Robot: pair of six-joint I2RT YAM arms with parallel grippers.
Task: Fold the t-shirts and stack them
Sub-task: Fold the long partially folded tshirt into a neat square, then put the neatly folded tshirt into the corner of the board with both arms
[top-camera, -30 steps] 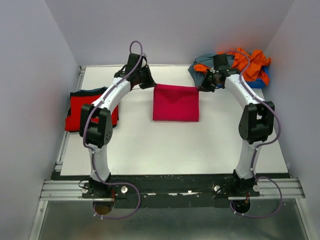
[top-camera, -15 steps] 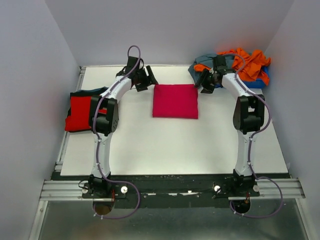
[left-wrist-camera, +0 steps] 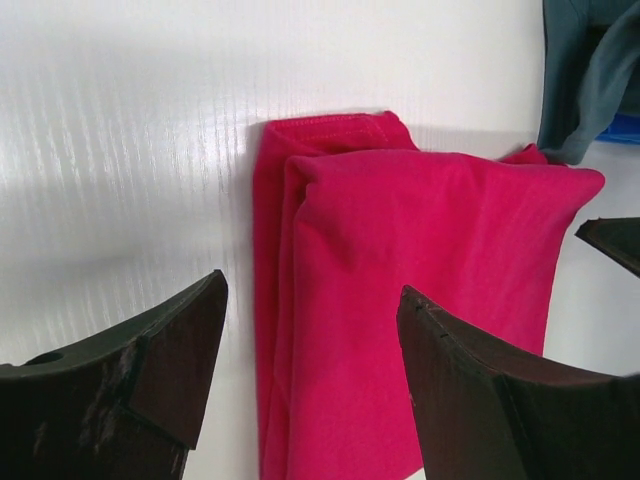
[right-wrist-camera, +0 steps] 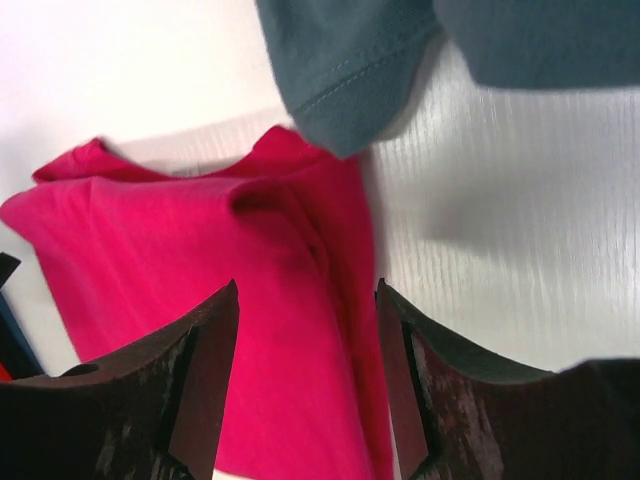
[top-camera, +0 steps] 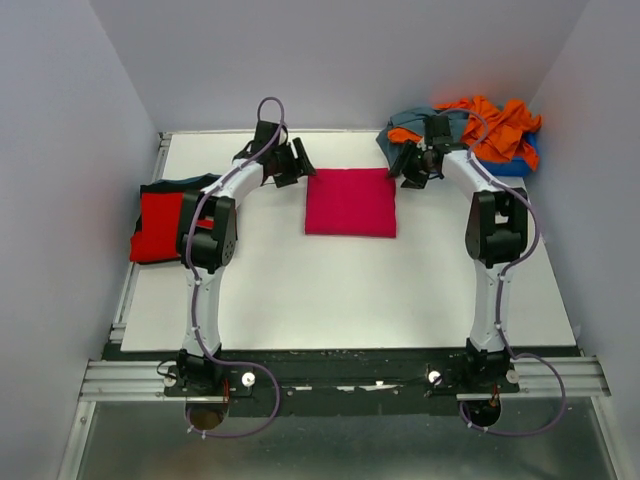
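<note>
A magenta-pink t-shirt (top-camera: 351, 202) lies folded into a flat rectangle at the back middle of the table. My left gripper (top-camera: 297, 160) hangs open over its back left corner, the cloth (left-wrist-camera: 400, 280) below the spread fingers. At the back right corner my right gripper (top-camera: 408, 166) is open too, with the pink cloth (right-wrist-camera: 200, 270) under it and nothing held. A folded bright red t-shirt (top-camera: 172, 225) rests at the left edge. Orange (top-camera: 500, 125) and grey-teal (top-camera: 410, 122) tees lie crumpled at the back right.
The crumpled tees sit on a blue tray (top-camera: 520, 165) in the back right corner. A grey-teal sleeve (right-wrist-camera: 350, 80) hangs close above the pink shirt's corner. Walls enclose the table on three sides.
Both grippers have opened and let go of the pink shirt's back corners. The shirt's back edge has dropped flat onto the table. Both arms have come down toward the table.
</note>
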